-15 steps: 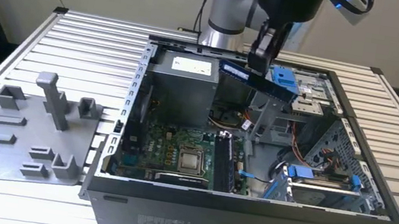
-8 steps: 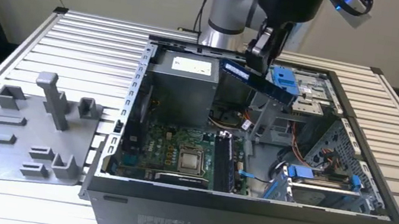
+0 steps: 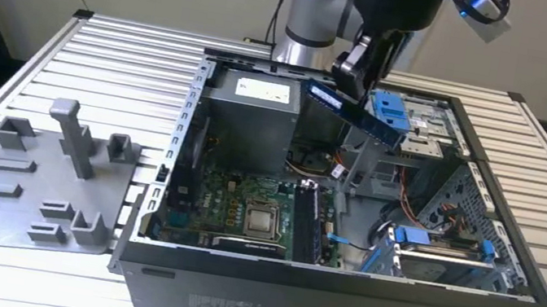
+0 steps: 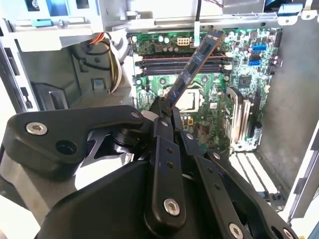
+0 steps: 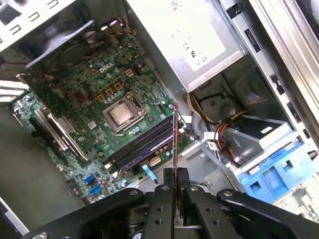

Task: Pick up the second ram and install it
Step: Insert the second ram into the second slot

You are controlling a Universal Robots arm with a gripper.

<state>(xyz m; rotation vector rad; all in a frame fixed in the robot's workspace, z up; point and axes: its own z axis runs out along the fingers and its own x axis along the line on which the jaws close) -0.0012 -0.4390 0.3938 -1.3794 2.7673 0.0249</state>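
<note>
The gripper (image 3: 349,79) is clamped on the middle of the second ram (image 3: 354,115), pinching the thin board across its flat faces so that its long edges are left free. In the upper centre of the exterior view the stick hangs slanted in the air over the open computer case (image 3: 338,304), well apart from everything inside it. It is not seated in anything. In both wrist views it juts out from the fingertips toward the green motherboard (image 5: 75,99). In the first wrist view it shows edge-on near the long black slots (image 5: 142,147), and I judge it is not lined up with them. The case lies on its side on the slatted desk (image 3: 125,48) — so the slots face upward, open to a reach from above. A grey holder (image 3: 26,189) sits at the exterior view's left.
</note>
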